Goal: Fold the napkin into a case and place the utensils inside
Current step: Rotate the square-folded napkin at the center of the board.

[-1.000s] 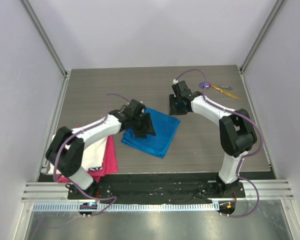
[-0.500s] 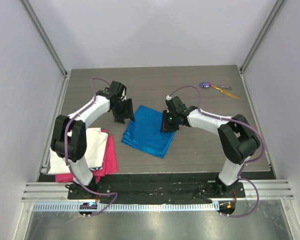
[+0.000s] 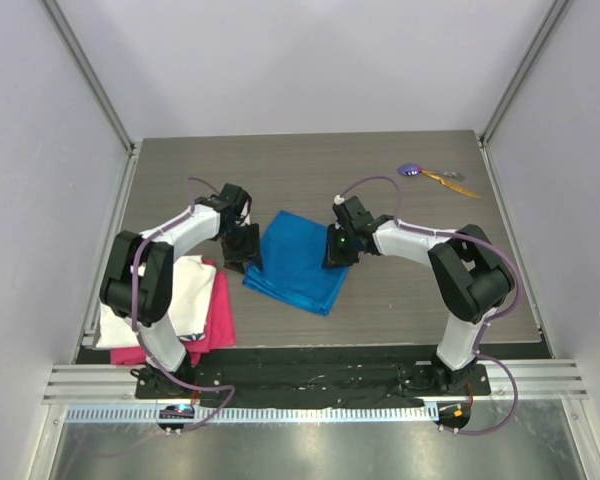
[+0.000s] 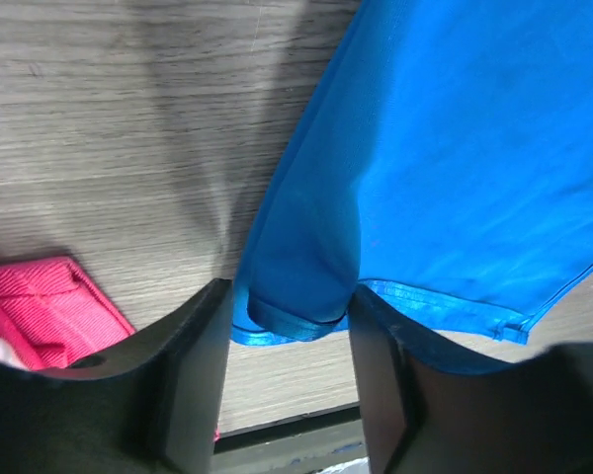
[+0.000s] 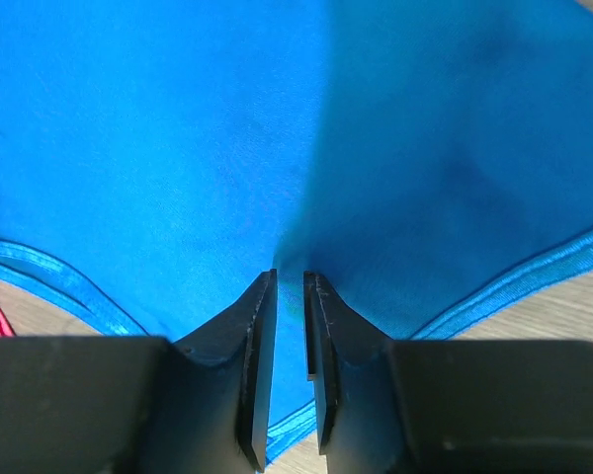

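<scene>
The blue napkin point(image 3: 300, 262) lies folded to a rough square mid-table. My left gripper point(image 3: 242, 248) is at its left side, open; in the left wrist view its fingers point(image 4: 193, 365) straddle the napkin's near-left corner point(image 4: 296, 301) without clamping it. My right gripper point(image 3: 338, 250) is over the napkin's right edge. In the right wrist view its jaws are nearly together with a narrow slit, tips point(image 5: 290, 278) pressed on the napkin point(image 5: 178, 148); whether a fold is pinched does not show. The utensils lie far right: a purple-headed one point(image 3: 410, 169) and an orange one point(image 3: 450, 181).
A white cloth point(image 3: 185, 290) lies on a pink cloth point(image 3: 218, 322) at the table's near left, close to the left arm. The pink cloth point(image 4: 49, 306) also shows in the left wrist view. Frame posts and walls bound the table.
My left gripper left the napkin's top and came round to its near-left corner. My right gripper moved a little toward the near side at the napkin's right edge, and its jaws narrowed.
</scene>
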Tool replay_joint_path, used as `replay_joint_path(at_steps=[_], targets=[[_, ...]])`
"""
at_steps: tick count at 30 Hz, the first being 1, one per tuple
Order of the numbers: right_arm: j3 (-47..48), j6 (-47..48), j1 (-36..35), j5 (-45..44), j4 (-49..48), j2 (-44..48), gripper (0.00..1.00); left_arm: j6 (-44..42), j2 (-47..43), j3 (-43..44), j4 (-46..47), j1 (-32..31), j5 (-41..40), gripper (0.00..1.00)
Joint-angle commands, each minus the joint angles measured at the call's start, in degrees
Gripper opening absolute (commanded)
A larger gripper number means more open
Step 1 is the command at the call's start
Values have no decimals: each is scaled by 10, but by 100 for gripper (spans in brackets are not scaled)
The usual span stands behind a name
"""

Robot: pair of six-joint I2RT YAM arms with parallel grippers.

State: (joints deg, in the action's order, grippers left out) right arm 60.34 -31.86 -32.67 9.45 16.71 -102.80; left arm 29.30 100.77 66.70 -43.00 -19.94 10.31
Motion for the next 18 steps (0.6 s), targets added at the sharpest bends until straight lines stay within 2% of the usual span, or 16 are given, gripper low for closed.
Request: replay_joint_path(at_steps=[1, 6, 9, 11, 13, 15, 18], targets=[[-7, 7, 19, -7, -14, -8, 25, 10, -29, -18, 32, 11, 30, 48], [12, 32, 41, -16, -12, -29, 23, 32, -65, -52, 58, 14, 51, 31], [48, 60, 50, -38, 7, -52, 22, 67, -80, -87, 99, 14, 92, 24], [71, 74, 52, -52, 33, -66, 21, 106, -93, -128, 148, 12, 117, 23], [98, 86, 52, -57, 51, -65, 22, 131, -113, -150, 168, 8, 136, 25], [107, 81, 51, -50, 65, -47, 24, 132, -129, -162, 167, 5, 135, 37], [99, 64, 50, -50, 88, -1, 36, 121, -159, -160, 133, 4, 116, 52]])
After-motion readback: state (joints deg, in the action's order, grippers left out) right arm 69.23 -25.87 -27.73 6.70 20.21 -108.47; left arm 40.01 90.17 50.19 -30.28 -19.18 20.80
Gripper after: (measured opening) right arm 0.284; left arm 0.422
